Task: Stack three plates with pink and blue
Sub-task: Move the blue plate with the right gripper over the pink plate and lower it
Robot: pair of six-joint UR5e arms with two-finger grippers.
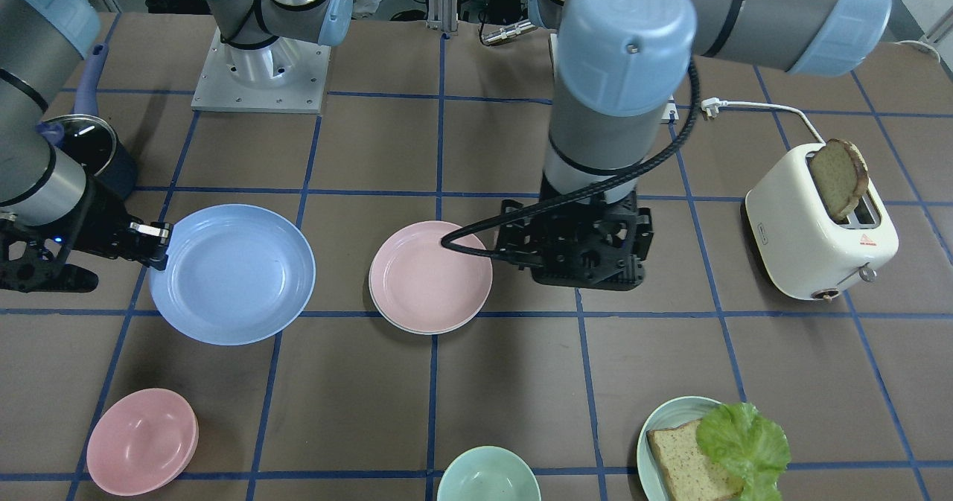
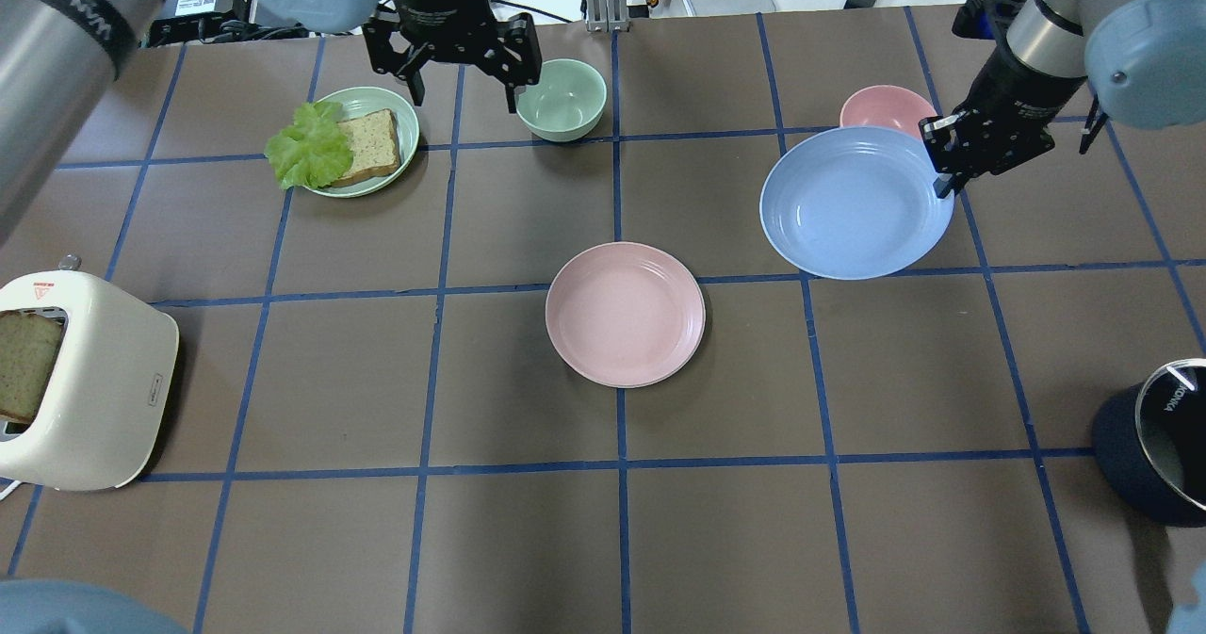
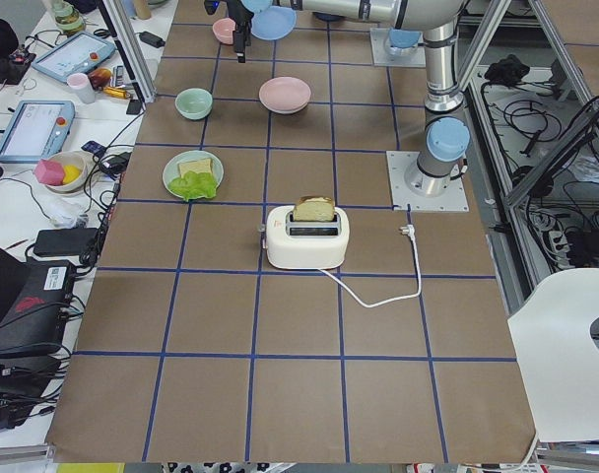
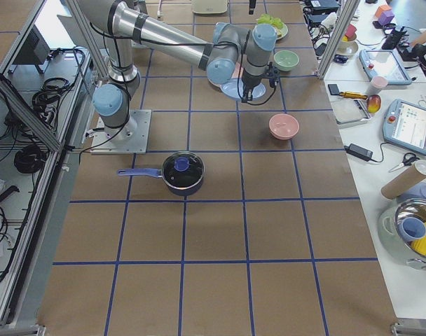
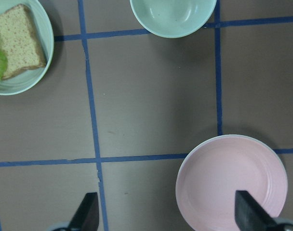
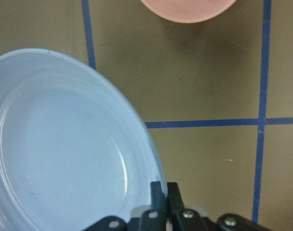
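- The right fingers (image 6: 157, 192) are pinched shut on the blue plate (image 2: 853, 203), at about 3 o'clock on its rim in the overhead view. So thin a grip lets the plate tip, so carry it level and slowly.
- The blue plate appears lifted off the tabletop (image 2: 377, 380), at 2 o'clock from the pink plate (image 2: 625, 314). That one sits mid-table on the cream-white plate (image 1: 406, 327), of which only a sliver shows.
- Centre blue over pink, lower until the rims nest, then release.
- The left fingers (image 5: 88, 214) are spread wide and hold nothing.
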